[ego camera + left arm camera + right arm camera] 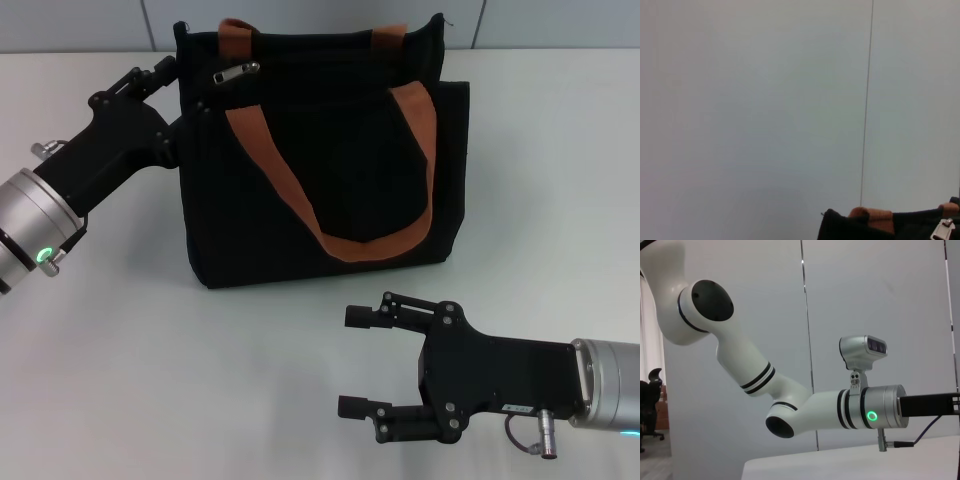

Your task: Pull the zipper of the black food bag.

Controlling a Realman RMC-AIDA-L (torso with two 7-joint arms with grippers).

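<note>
Reaching the bag at its upper corner, the left pincer, open, sits near the zipper, unpulled; right pincer idles spread.

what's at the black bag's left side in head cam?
The left gripper reaches to the black food bag at its upper left corner, near the zipper. One fingertip is beside the bag, the other in front of it. The right gripper hovers open in front.
</note>
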